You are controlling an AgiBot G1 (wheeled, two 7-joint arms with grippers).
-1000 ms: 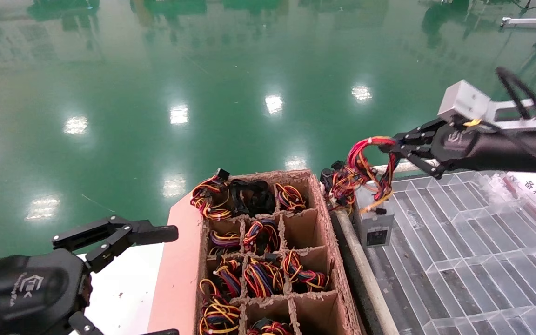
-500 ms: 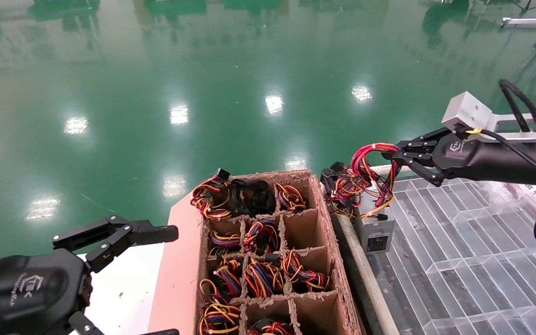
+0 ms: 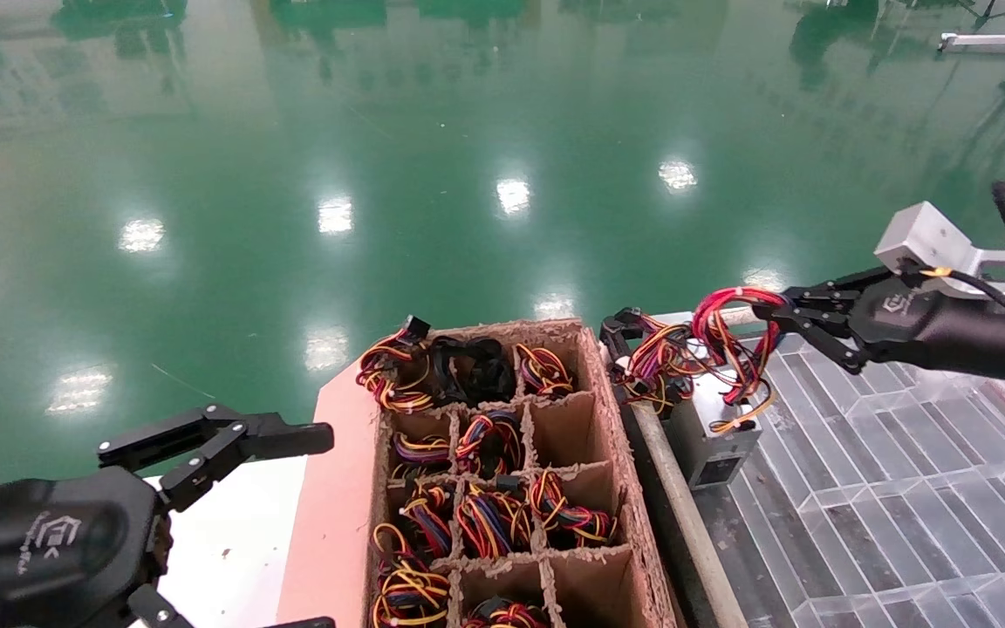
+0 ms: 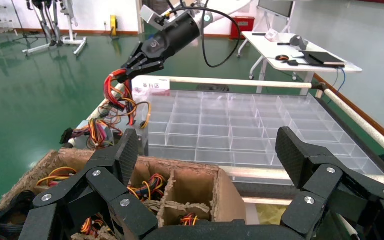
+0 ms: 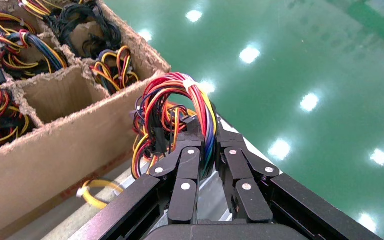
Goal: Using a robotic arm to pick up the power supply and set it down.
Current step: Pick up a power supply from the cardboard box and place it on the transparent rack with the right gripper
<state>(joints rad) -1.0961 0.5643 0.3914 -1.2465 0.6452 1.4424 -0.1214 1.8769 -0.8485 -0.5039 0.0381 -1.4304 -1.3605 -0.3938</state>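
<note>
The power supply (image 3: 714, 434) is a small silver-grey box with a dark socket end. It hangs tilted over the far-left corner of the clear tray, and I cannot tell whether it touches the tray. Its looped red, yellow and blue wires (image 3: 729, 336) rise to my right gripper (image 3: 771, 305). That gripper belongs to the robotic arm with the grey wrist block, and it is shut on the wire bundle (image 5: 180, 92). In the right wrist view the gripper (image 5: 207, 132) pinches the loop between both fingers. My left gripper (image 3: 328, 528) is parked open at the lower left, and nothing sits in it (image 4: 207, 150).
A cardboard box (image 3: 626, 488) with divided cells holds several more wired units, left of the power supply. A metal rail (image 3: 679, 515) runs between that box and the clear compartment tray (image 3: 886, 453). Green floor lies beyond. A white table (image 4: 300, 50) stands far off.
My right gripper has moved right and down with the wire bundle. The power supply came with it, dropped lower and tilted. The left arm has not moved.
</note>
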